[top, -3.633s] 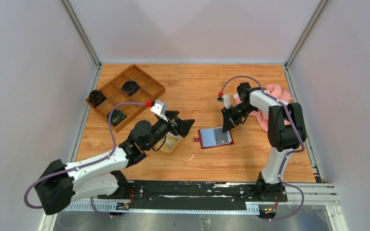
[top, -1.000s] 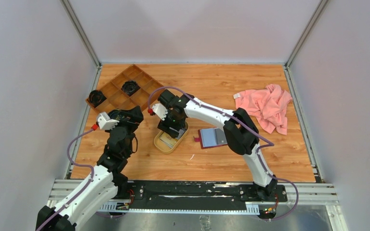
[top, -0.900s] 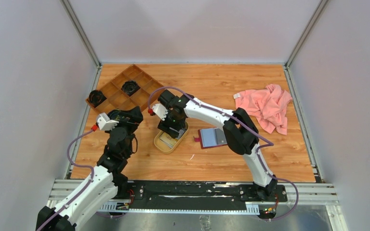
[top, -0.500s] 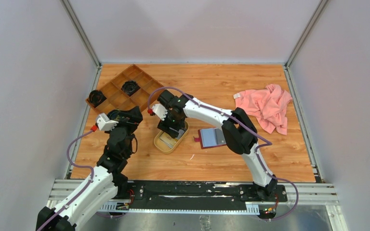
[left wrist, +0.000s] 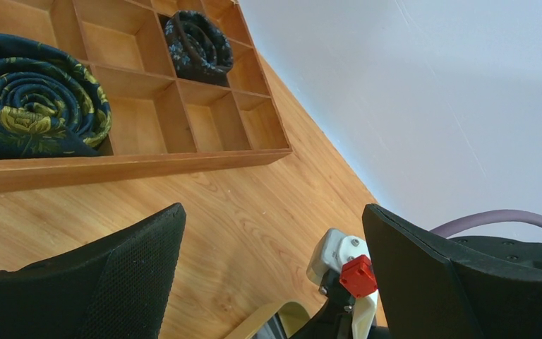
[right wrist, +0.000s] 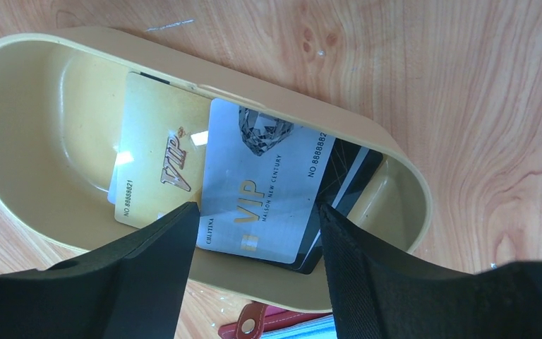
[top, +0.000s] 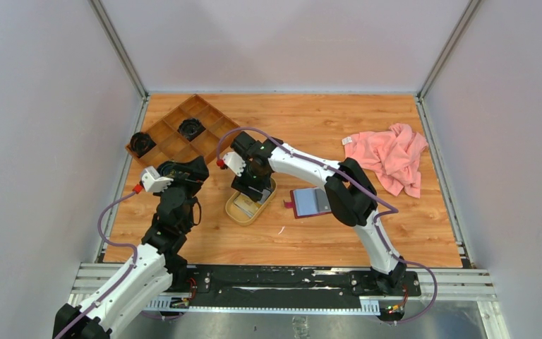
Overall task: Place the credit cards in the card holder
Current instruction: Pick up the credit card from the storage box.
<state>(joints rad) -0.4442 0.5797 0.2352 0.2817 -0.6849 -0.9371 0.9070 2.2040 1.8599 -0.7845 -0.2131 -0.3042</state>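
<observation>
Now at least four cards lie overlapped in one oval tray (right wrist: 35, 120): a gold one (right wrist: 159, 152) at its left, a silver-white one (right wrist: 265, 187) in the middle, and a black one (right wrist: 346, 173) mostly hidden beneath it, with another's edge showing under the gold one. The right gripper (right wrist: 254, 212) hangs directly over them, its jaws well apart on either side of the silver-white card's near edge and gripping nothing; whether the tips touch a card cannot be told. One card holder (top: 312, 201) lies unfolded on the table just right of the tray, grey-blue inside up, its red snap tab (right wrist: 254, 325) toward the tray. The left gripper (left wrist: 275, 240), opened as wide as it goes and empty, hovers left of the tray, at the near edge of one compartmented box (top: 212, 134). Three dark cloth rolls show there: a gold-patterned one (left wrist: 35, 106), one farther back (top: 191, 128), and one at the left corner (top: 141, 143). One pink cloth (top: 392, 157) lies crumpled far right.
</observation>
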